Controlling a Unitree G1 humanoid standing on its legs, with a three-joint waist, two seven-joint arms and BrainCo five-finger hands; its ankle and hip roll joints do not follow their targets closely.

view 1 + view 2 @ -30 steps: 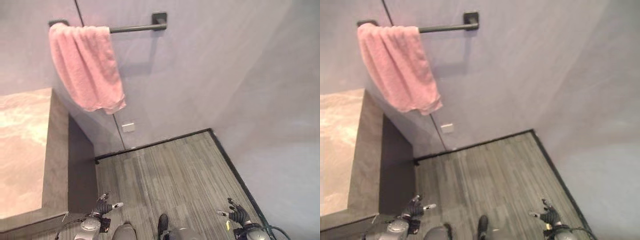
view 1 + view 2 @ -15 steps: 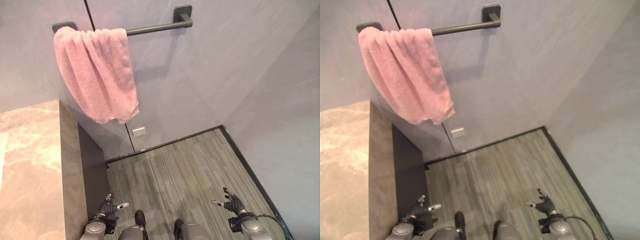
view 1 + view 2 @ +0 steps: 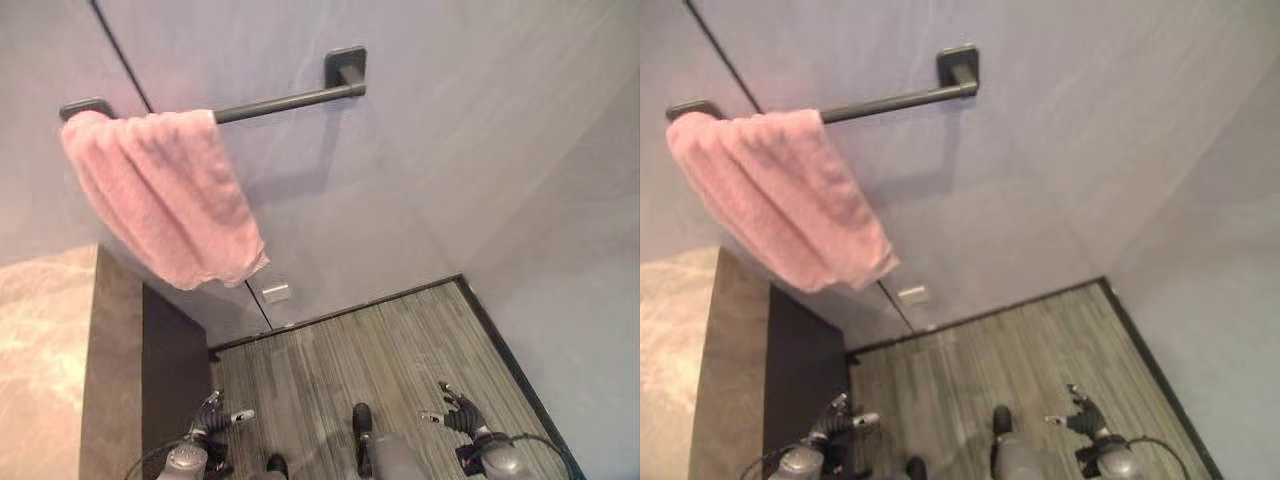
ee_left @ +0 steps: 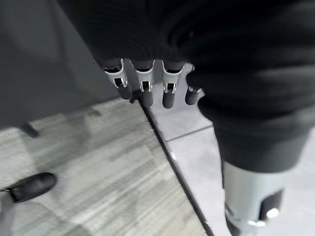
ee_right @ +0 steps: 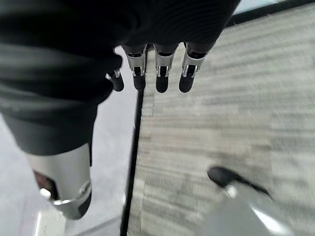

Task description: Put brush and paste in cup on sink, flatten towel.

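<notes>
The fingers of both hands are hanging relaxed and empty: the left hand (image 3: 212, 420) is dangling low at the near left beside the dark side of the counter, and the right hand (image 3: 455, 417) is dangling low at the near right over the grey plank floor (image 3: 340, 360). Each wrist view is showing its own fingers (image 4: 142, 91) loosely extended with nothing between them and the thumb.

Across the last second the whole scene is shifting in the head views, so the camera is moving, not the objects: the view is swinging so that the marbled countertop (image 3: 40, 340), narrower at first and then widening, is narrowing again at the near left, while the towel bar (image 3: 285, 98) is sliding in the picture. The pink towel (image 3: 160, 195) is hanging bunched toward the left end of that bar on the far wall, its folds crowded together and its lower edge slanting.

This suggests the robot is turning to face the towel, so the flattening step is probably the one in hand. Neither arm is lifting yet, and the towel is well apart from both hands.
</notes>
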